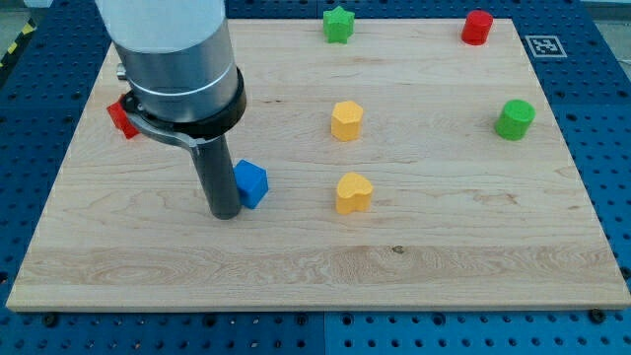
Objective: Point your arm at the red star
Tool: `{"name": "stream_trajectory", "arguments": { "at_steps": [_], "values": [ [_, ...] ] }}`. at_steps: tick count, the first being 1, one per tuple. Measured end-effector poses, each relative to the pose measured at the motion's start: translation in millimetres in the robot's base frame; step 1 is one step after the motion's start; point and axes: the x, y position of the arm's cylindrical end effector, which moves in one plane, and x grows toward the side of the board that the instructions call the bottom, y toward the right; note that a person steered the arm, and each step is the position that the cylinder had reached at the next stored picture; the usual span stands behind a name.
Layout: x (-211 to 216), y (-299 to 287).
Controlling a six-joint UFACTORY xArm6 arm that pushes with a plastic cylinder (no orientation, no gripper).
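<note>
The red star is sitting near the counter's left edge, at ten o'clock from my tip, partly hidden. My tip, holding nothing, is touching the blue block.

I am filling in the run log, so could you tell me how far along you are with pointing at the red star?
Nothing looks done yet. My tip rests right beside the blue block, on its left in the view. The red star sits at the board's left edge, partly hidden behind my arm, well above and left of the tip. Left to do: bring the tip up and leftward until it reaches the star.
</note>
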Motion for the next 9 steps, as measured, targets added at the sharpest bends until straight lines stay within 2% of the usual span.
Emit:
{"name": "stream_trajectory", "arguments": {
  "at_steps": [3,4,5,6,7,9],
  "values": [
    [-49,32],
    [-49,28],
    [-49,-25],
    [-57,-107],
    [-102,-158],
    [-114,-166]
  ]
}}
